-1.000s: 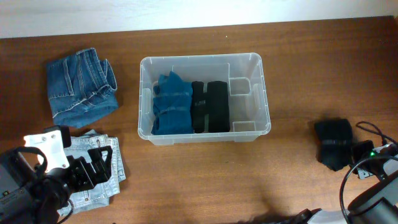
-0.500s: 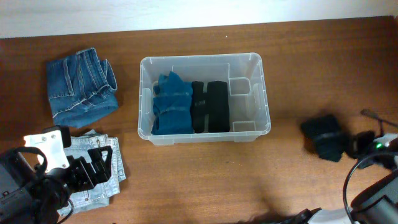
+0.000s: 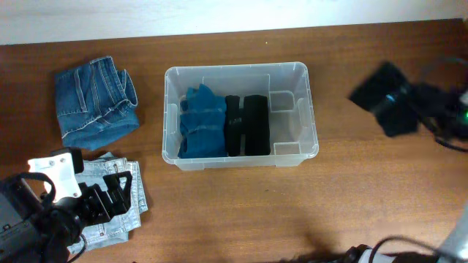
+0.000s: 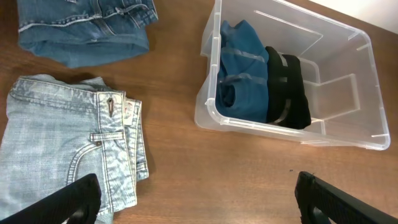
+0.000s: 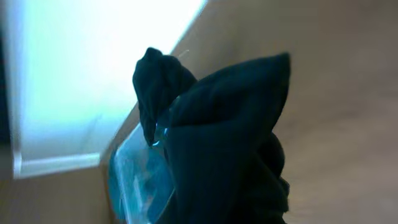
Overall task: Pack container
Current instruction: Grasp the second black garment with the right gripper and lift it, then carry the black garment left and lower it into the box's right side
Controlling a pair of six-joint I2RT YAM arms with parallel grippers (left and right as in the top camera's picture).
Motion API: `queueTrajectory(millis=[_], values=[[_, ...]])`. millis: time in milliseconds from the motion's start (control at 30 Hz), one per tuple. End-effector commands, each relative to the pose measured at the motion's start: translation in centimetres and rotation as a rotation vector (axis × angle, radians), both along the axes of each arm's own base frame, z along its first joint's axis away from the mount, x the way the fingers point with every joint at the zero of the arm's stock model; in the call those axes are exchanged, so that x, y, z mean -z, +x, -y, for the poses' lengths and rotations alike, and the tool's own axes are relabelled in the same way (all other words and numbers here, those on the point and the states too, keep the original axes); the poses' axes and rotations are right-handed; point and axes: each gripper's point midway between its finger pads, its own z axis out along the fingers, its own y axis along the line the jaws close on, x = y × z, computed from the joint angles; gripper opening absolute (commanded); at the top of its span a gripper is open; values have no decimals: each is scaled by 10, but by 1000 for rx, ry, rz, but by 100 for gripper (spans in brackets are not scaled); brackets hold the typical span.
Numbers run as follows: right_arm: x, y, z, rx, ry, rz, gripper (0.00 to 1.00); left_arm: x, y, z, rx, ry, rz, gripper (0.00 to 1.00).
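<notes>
My right jaws pinch a black garment bundle [image 3: 380, 93], well right of the container [image 3: 238, 68]. The container sits mid-way along the surface [image 3: 241, 212], holding a blue folded garment [image 3: 201, 124] beside black folded garments [image 3: 246, 124]. My left jaws hang spread above light jeans [image 4: 56, 143].

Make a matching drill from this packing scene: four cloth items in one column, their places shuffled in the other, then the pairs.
Items
1. dark blue folded denim jeans
2. pale washed folded jeans
3. teal-blue folded garment
4. black cloth bundle

Places
A. inside the clear plastic container, at its left end
B. held in the right gripper, to the right of the container
C. on the wooden table, at the far left
D. on the table, at the open left gripper

Pairs: 1-C, 2-D, 3-A, 4-B
</notes>
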Motion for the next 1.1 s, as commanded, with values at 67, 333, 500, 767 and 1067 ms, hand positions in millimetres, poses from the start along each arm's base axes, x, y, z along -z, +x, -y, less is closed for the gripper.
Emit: queueTrajectory(millis=[67, 333, 500, 767, 1067], values=[[-28, 27, -104, -302, -162, 102, 4, -1, 0, 0, 9, 11, 5, 99], [40, 54, -175, -368, -459, -98, 4, -1, 0, 0, 9, 11, 5, 100], [73, 75, -193, -342, -595, -151, 4, -1, 0, 0, 9, 11, 5, 99], [104, 85, -186, -316, -753, -226, 5, -1, 0, 0, 9, 11, 5, 99], [102, 87, -182, -278, -756, -226, 4, -1, 0, 0, 9, 11, 5, 100]])
